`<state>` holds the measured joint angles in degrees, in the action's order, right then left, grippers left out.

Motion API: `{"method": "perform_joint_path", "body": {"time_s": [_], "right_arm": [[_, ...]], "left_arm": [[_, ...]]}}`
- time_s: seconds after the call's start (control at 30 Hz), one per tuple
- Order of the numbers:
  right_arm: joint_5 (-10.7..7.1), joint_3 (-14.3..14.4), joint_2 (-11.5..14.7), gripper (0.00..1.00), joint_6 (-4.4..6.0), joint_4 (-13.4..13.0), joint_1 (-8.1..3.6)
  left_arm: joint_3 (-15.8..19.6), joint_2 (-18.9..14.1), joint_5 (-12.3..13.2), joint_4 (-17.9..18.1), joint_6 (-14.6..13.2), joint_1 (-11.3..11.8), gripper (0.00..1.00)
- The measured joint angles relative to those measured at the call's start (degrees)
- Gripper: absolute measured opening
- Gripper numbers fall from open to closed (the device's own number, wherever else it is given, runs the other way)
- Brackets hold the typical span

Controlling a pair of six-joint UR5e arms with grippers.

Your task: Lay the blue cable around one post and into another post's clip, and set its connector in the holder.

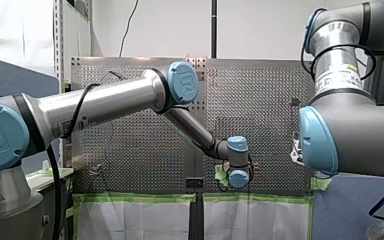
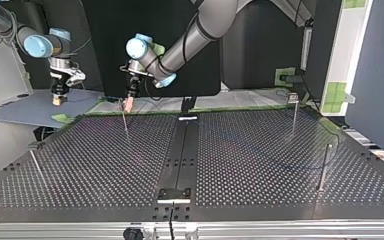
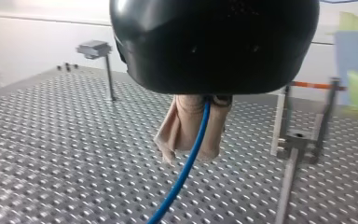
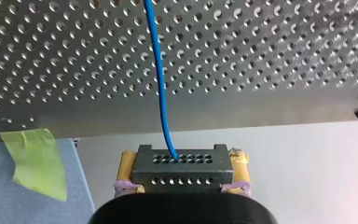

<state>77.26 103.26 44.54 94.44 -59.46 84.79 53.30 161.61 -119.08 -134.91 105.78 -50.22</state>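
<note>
Currently routing; cable already around the far post.
Left pincer (image 3: pixel 189 151) is pinching the thin blue cable (image 3: pixel 177 186) over the perforated metal surface (image 3: pixel 51 154); right pincer (image 4: pixel 182 168) is clamping its black perforated connector block (image 4: pixel 179 179). Next: laying the cable into the nearby slim metal post's clip.

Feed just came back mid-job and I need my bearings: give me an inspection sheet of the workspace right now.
Surface: perforated table, metal, dark strip down its middle.
Job's things: blue cable leaves the connector and crosses the table; thin posts upright, one topped by a clip; cable already around the far one.
Clutter: nothing seen.
Grippers: my left gripper shut on the blue cable, beige pads; my right gripper shut on the connector, yellow pads, beyond the table's edge.
Cables: black wire at the table's near edge, top view.
Surroundings: green tape on a blue-grey mat.
</note>
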Motion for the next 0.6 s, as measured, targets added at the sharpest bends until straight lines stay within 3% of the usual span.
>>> {"method": "perform_joint_path", "body": {"time_s": [0.2, 0.27, 0.6], "right_arm": [[-0.03, -0.1, 0.0, 0.0, 1.36, -1.2, -0.78], [-0.09, 0.0, 0.0, 0.0, 1.35, -1.0, -0.8], [-0.11, 0.0, 0.0, 0.0, -1.28, 1.6, -0.59]], "left_arm": [[0.1, 0.0, -0.1, 1.8, -0.2, -0.1, 0.0], [0.6, 0.0, -0.2, 1.8, -0.7, -0.1, 0.0], [4.1, 0.0, 0.0, 1.8, -3.8, -0.8, 0.0]]}}
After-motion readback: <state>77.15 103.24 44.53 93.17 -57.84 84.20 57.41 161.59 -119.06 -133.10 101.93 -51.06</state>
